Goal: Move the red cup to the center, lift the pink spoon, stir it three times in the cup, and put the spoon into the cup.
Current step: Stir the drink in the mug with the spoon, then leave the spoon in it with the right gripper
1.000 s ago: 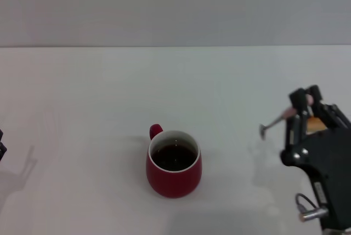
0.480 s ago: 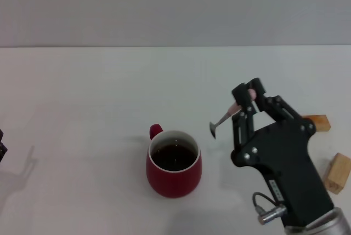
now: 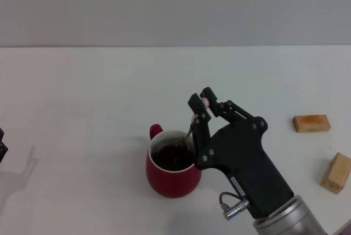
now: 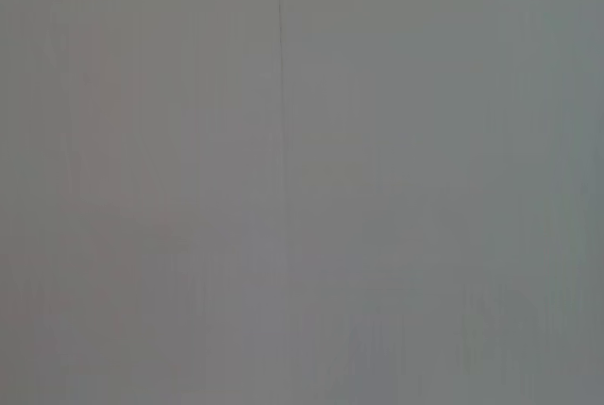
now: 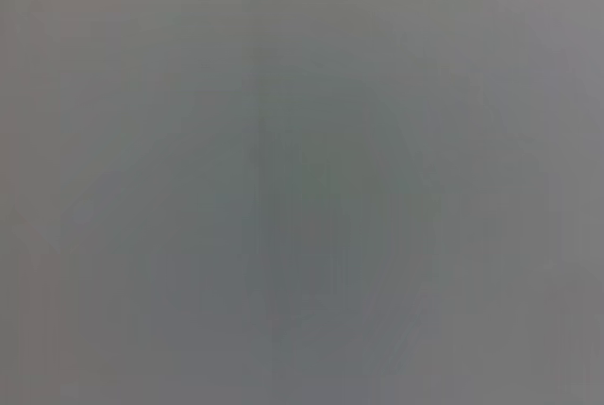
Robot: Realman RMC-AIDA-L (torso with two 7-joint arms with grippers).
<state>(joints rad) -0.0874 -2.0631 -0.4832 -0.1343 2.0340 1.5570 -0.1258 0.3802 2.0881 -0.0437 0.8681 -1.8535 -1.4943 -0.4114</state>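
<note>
Broadly, a white table (image 3: pixel 82 92) fills the head view, running back to a plain grey wall (image 3: pixel 175 5); both wrist views show only a blank grey field with nothing to pick out. Next in size is the right arm, black and bulky, reaching in from the lower right toward the middle of the table, with the right gripper (image 3: pixel 199 112) poised just above the far right part of the red cup's rim. Its fingers are clamped together on the pale pink handle end of the pink spoon (image 3: pixel 191 130), whose thin grey shaft slants down from the grip into the mouth of the mug; the spoon's bowl is hidden. The red cup (image 3: pixel 173 175) stands upright near the centre of the table, white inside and holding dark liquid, its small loop handle turned to the far left. Well apart on the right lie two tan wooden blocks (image 3: pixel 311 122), one flat farther back and one tilted nearer the edge. At the far left edge only a dark sliver of the left gripper (image 3: pixel 1 148) shows, and whether its fingers are open or closed cannot be told
</note>
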